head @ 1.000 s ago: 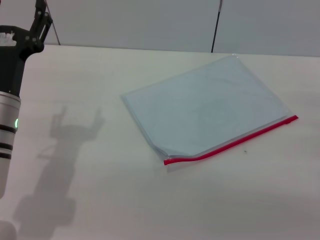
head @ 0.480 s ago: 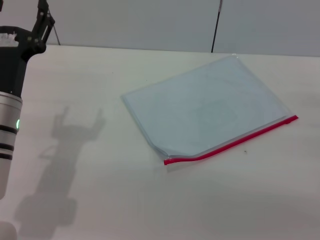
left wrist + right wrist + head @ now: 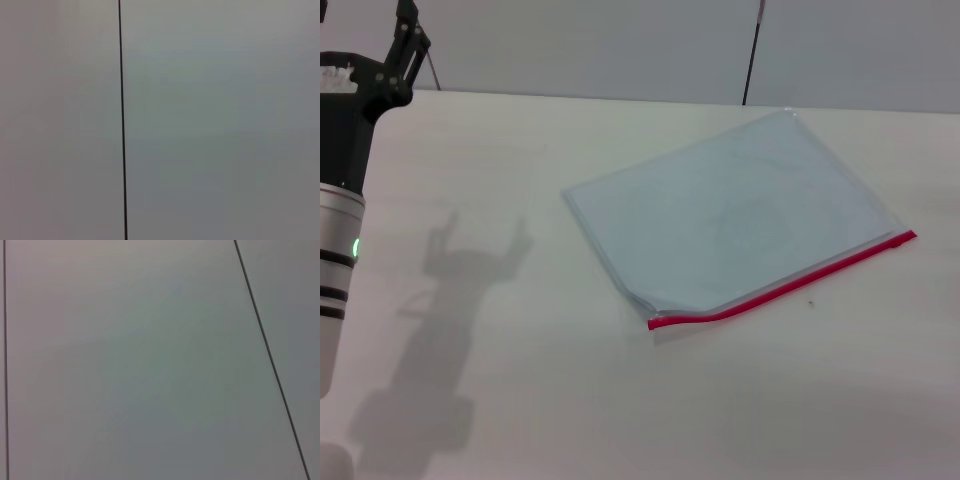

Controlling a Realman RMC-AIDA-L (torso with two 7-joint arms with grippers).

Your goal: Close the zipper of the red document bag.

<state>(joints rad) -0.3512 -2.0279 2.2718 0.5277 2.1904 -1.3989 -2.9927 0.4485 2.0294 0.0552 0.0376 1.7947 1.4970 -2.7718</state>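
The left gripper [image 3: 408, 35] is raised at the far left edge of the head view, above the tabletop [image 3: 520, 400] and well apart from the bag; only part of it shows, but its jaws are wide open. Its silver and black arm [image 3: 338, 240] casts a shadow on the tabletop beside it. The right gripper appears nowhere. The red document bag [image 3: 730, 225] lies flat, right of centre, turned at an angle. The zipper [image 3: 790, 282] runs along its near long edge, bowing slightly at its left end. Both wrist views show only plain grey wall panels [image 3: 210, 120] with thin dark seams.
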